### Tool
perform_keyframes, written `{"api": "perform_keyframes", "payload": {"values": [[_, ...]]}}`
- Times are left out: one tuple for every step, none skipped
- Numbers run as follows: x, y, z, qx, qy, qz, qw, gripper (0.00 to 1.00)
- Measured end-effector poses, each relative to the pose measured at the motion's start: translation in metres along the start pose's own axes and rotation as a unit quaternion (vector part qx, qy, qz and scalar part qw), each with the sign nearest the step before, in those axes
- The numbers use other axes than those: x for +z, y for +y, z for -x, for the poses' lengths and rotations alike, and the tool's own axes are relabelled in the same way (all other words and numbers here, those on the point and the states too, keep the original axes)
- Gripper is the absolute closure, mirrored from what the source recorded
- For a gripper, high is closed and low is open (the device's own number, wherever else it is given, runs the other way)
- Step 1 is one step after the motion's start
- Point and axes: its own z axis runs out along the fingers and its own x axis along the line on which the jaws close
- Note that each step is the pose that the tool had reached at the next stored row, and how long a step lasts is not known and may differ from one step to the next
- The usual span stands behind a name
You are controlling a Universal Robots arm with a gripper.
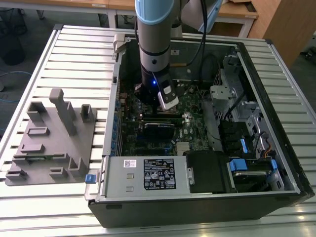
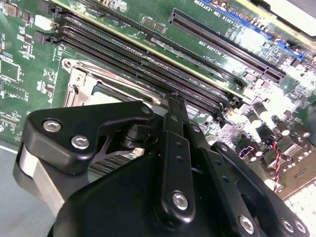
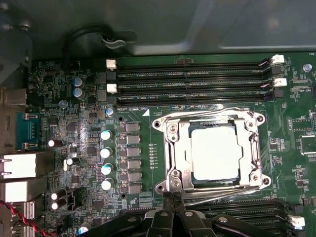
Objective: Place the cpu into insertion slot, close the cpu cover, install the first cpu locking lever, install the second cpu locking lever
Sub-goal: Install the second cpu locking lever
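Silvery metal of the cpu [image 3: 215,153] shows seated in the insertion slot [image 3: 181,128], with the cpu cover [image 3: 256,148] framing it flat on the green circuit board [image 3: 89,143]. Just beside the cover's edge, the gripper [image 3: 174,196] has its black fingertips [image 3: 177,198] pressed together, holding nothing.

Only a little print on the label [image 1: 159,174] or board [image 3: 89,123] is legible.
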Motion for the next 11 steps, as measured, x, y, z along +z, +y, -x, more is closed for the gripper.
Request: {"api": "perform_keyframes", "payload": {"values": [[0.0003, -0.0001, -0.0002, 0.000, 0.0001, 0.0005, 1.0000, 0.90], [0.0006, -0.0002, -0.0003, 0.000, 0.0001, 0.0011, 1.0000, 0.90], [0.0008, -0.0003, -0.0005, 0.000, 0.0002, 0.0019, 1.0000, 0.90], [0.0009, -0.0004, -0.0005, 0.000, 0.0003, 0.0033, 1.0000, 0.90], [0.0010, -0.0004, -0.0005, 0.000, 0.0005, 0.0059, 1.0000, 0.90], [0.0011, -0.0004, -0.0005, 0.001, 0.0006, 0.0081, 1.0000, 0.90], [0.0012, -0.0005, -0.0005, 0.001, 0.0008, 0.0102, 0.9999, 0.90], [0.0012, -0.0005, -0.0005, 0.001, 0.0009, 0.0116, 0.9999, 0.90], [0.0013, -0.0006, -0.0005, 0.001, 0.0009, 0.0124, 0.9999, 0.90], [0.0014, -0.0006, -0.0005, 0.001, 0.0009, 0.0130, 0.9999, 0.90], [0.0015, -0.0008, -0.0005, 0.001, 0.0009, 0.0134, 0.9999, 0.90]]}}
